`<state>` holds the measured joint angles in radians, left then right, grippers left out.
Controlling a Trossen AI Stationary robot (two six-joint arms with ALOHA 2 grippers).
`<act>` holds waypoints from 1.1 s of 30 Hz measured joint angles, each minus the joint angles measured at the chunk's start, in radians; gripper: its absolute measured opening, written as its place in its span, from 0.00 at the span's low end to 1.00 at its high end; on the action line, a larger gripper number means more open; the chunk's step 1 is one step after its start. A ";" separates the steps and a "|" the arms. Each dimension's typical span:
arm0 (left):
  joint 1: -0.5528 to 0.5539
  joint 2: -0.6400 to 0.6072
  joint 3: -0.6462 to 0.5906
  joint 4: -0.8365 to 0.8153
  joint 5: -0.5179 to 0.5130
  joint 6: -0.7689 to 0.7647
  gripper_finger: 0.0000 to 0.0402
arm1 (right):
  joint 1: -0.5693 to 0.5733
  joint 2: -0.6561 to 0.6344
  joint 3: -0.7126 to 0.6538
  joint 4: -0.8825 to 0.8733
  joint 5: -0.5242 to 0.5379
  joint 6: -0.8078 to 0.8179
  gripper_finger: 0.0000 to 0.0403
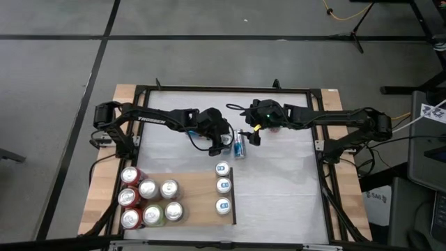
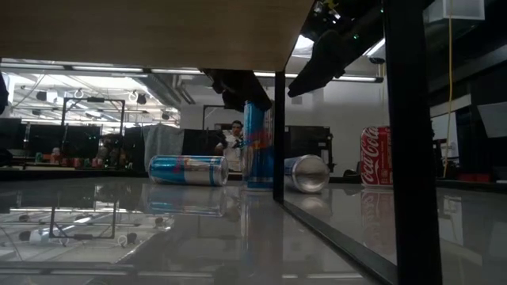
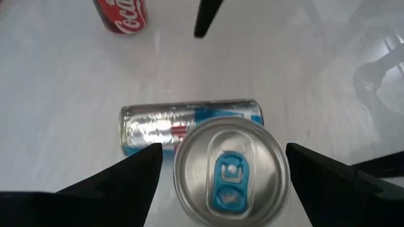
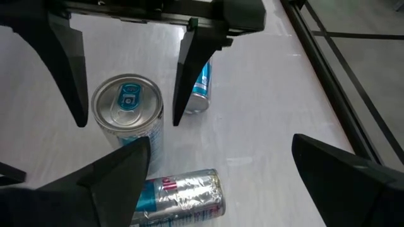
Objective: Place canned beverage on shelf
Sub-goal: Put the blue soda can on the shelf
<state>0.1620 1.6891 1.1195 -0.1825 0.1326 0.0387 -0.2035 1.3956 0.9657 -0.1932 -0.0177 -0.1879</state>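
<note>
White table: upright can [image 3: 230, 170] between left hand's [image 3: 221, 180] open fingers.

Low view dim and backlit — ceiling lights [image 2: 87, 70] glare off the table [image 2: 158, 229].

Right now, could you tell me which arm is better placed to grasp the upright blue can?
The left. The left gripper hangs directly over the upright blue can, open fingers either side of it. The right gripper is open too, but off to the side.
</note>
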 joint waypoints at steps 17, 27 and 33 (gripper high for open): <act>0.000 0.000 0.000 -0.013 0.006 -0.033 0.63 | 0.000 0.000 0.000 0.000 0.000 0.000 0.93; 0.000 -0.009 0.000 -0.023 0.006 -0.105 0.56 | 0.000 0.000 0.000 0.000 0.000 0.000 0.93; 0.000 -0.034 0.078 -0.165 -0.027 -0.112 0.55 | 0.001 0.000 0.000 0.003 0.000 0.000 0.93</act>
<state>0.1623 1.6548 1.1971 -0.3474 0.1054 -0.0729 -0.2024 1.3960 0.9653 -0.1907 -0.0176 -0.1879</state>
